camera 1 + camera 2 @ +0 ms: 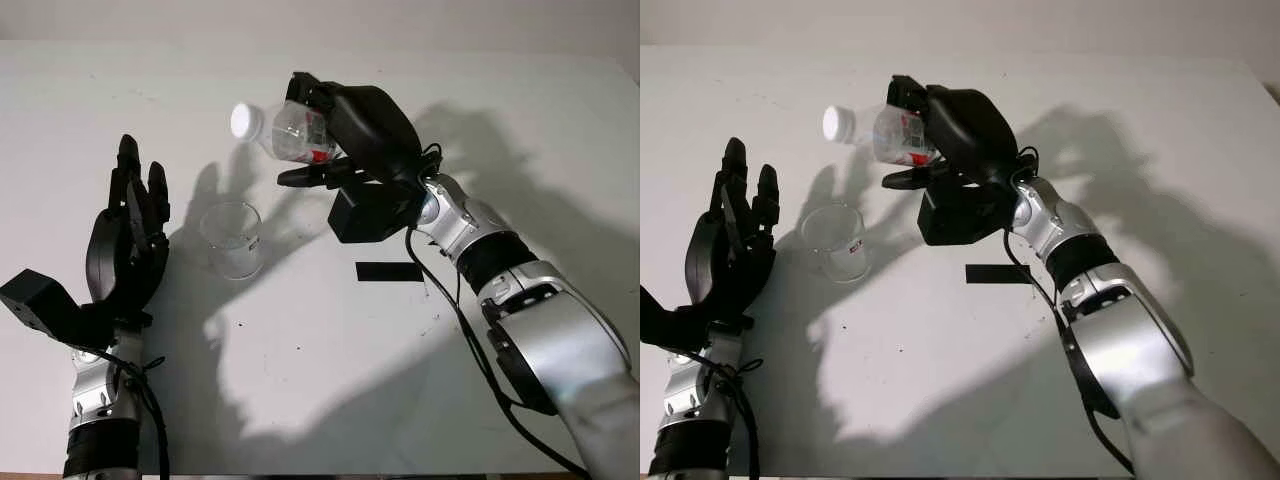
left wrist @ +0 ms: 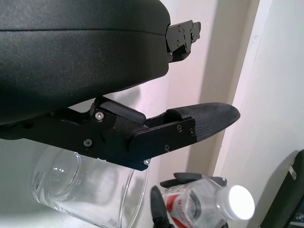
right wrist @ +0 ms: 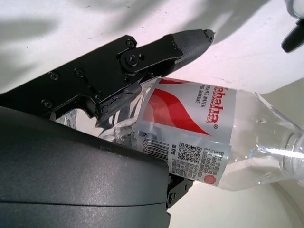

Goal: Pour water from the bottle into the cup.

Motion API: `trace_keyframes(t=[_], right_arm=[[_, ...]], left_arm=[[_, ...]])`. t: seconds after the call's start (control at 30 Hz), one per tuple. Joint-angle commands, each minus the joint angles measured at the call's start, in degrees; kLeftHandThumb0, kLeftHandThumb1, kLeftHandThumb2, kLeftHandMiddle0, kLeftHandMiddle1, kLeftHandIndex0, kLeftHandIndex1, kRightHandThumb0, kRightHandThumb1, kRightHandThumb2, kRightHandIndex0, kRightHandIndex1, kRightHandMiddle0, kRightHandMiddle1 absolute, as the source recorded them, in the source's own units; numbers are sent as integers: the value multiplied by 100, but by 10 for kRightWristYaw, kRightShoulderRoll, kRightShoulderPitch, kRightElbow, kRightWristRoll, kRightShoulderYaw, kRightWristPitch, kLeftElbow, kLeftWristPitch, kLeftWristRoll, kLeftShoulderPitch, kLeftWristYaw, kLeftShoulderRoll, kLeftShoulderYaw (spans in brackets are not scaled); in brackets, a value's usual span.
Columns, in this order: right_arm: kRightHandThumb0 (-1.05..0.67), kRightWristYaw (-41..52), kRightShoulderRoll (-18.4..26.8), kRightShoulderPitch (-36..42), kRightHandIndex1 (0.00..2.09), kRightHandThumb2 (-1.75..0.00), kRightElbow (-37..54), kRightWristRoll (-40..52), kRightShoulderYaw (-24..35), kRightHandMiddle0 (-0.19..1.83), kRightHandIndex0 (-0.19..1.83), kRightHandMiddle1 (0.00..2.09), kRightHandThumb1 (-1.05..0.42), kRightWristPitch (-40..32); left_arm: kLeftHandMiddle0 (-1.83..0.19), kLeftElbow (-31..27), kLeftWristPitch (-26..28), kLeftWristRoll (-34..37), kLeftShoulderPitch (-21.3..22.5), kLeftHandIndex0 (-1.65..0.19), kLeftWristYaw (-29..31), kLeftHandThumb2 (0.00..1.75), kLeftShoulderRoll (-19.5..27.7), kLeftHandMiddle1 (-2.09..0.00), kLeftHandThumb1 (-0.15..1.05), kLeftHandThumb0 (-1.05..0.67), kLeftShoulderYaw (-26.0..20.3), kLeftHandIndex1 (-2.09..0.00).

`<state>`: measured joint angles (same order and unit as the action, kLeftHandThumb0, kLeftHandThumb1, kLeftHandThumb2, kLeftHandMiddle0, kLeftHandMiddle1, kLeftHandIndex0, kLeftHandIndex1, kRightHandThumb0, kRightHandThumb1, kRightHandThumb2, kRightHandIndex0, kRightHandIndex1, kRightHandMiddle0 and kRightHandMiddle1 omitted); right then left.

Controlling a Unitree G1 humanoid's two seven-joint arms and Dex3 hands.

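Observation:
A clear plastic bottle (image 1: 283,130) with a white cap and a red-and-white label (image 3: 190,123) is held tilted in the air, cap toward the left, above and a little right of the cup. My right hand (image 1: 340,135) is shut on the bottle's body. The clear plastic cup (image 1: 233,238) stands upright on the white table, and I also see the cup (image 2: 80,183) close beside my left hand. My left hand (image 1: 130,225) is open, upright just left of the cup, not touching it.
A black strip of tape (image 1: 389,271) lies on the white table (image 1: 300,380) right of the cup, below the right hand. The right arm's cable (image 1: 450,310) trails over the table toward the near edge.

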<state>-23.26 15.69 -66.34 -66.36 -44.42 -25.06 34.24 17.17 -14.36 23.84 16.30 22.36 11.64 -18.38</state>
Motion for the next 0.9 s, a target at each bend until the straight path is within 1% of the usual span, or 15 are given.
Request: trace_keyframes(t=[0.0, 0.07, 0.2, 0.3, 0.37, 0.47, 0.7, 0.8, 0.87], right_arm=[[-36, -40, 8, -33, 209, -19, -9, -29, -28, 90, 119, 209, -105, -4], [-36, -74, 10, -43, 209, -19, -21, -53, -50, 90, 119, 209, -105, -8], [-39, -131, 18, -64, 209, -25, -38, -93, -90, 91, 123, 209, -105, -14], [-42, -156, 23, -78, 209, -30, -45, -115, -114, 91, 123, 209, -105, -25], [-42, -177, 27, -84, 209, -30, -47, -124, -126, 91, 121, 209, -105, -26], [-41, -209, 30, -90, 209, -24, -51, -136, -141, 90, 118, 209, -105, -27], [-42, -297, 37, -112, 209, -27, -59, -189, -193, 86, 119, 209, -105, -49], [-45, -331, 38, -121, 209, -20, -62, -212, -215, 75, 118, 209, -105, -71], [-46, -340, 38, -125, 209, -20, -63, -215, -222, 70, 118, 209, -105, -76]], left_arm=[[19, 2, -6, -1, -9, 19, 1, 68, -4, 0, 105, -73, -1, 0], [19, 3, -6, 0, -9, 19, 0, 67, -5, 0, 105, -73, -1, 0], [19, 2, -9, -5, -9, 19, -6, 68, -7, 0, 105, -73, 1, 0], [19, 2, -9, -6, -9, 19, -10, 68, -9, 0, 105, -74, 2, 0], [19, 3, -9, -5, -8, 19, -11, 67, -10, 0, 105, -74, 2, 0], [19, 3, -7, -4, -6, 19, -13, 67, -12, 0, 105, -74, 2, 0], [19, 5, -8, -5, -6, 19, -10, 67, -10, 0, 105, -74, 3, 0], [19, 4, -9, -7, -8, 19, -12, 67, -10, 0, 105, -74, 4, 0], [19, 5, -10, -6, -7, 19, -11, 67, -11, 0, 105, -74, 4, 0]])
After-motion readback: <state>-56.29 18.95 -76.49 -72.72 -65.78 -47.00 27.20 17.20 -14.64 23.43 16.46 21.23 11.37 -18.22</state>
